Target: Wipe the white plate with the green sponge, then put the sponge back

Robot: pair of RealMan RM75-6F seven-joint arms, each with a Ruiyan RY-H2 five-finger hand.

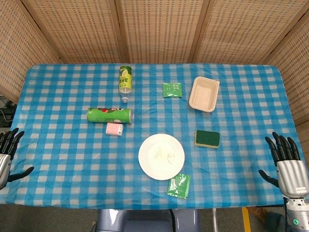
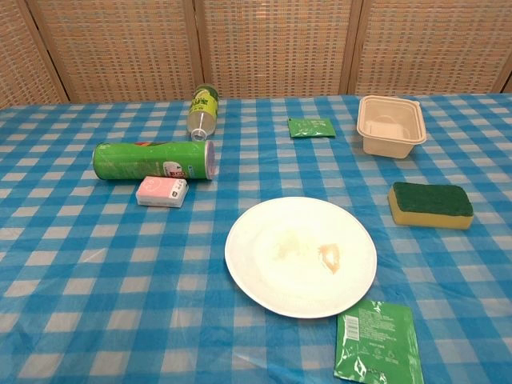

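The white plate (image 1: 161, 156) (image 2: 300, 255) lies near the table's front middle, with a faint smear on it. The green sponge (image 1: 207, 138) (image 2: 430, 205), green on top and yellow beneath, lies flat to the right of the plate, apart from it. My right hand (image 1: 286, 160) hangs open at the table's right front corner, well right of the sponge. My left hand (image 1: 8, 154) hangs open at the left front edge, far from the plate. Neither hand shows in the chest view.
A green chip can (image 1: 109, 115) lies on its side left of centre, a pink packet (image 1: 114, 129) just before it. A bottle (image 1: 125, 81) lies further back. A beige container (image 1: 204, 94) stands back right. One green sachet (image 1: 172, 89) lies mid-back, another (image 1: 179, 186) at the front edge.
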